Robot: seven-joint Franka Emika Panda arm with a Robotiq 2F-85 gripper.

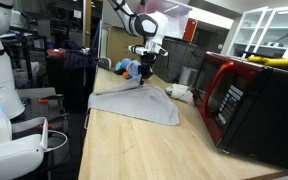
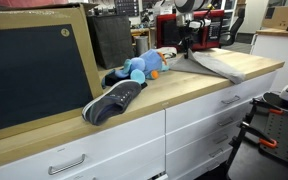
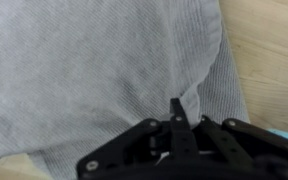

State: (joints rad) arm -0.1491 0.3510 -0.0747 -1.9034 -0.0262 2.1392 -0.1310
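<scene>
A grey knitted cloth (image 1: 134,103) lies on the wooden counter (image 1: 134,150), with one corner pulled up. It also shows in an exterior view (image 2: 220,62) and fills the wrist view (image 3: 94,70). My gripper (image 1: 144,70) is at the raised far corner of the cloth, also seen from the other side (image 2: 189,46). In the wrist view the fingers (image 3: 178,108) are shut together on a pinched fold of the cloth. A blue plush toy (image 1: 131,68) lies just behind the gripper and shows in an exterior view (image 2: 140,68).
A red microwave (image 1: 239,95) stands on the counter beside the cloth, with a white object (image 1: 181,92) in front of it. A dark shoe (image 2: 112,100) lies near the plush toy. A large box with a dark side stands behind. The counter has drawers (image 2: 199,120) below.
</scene>
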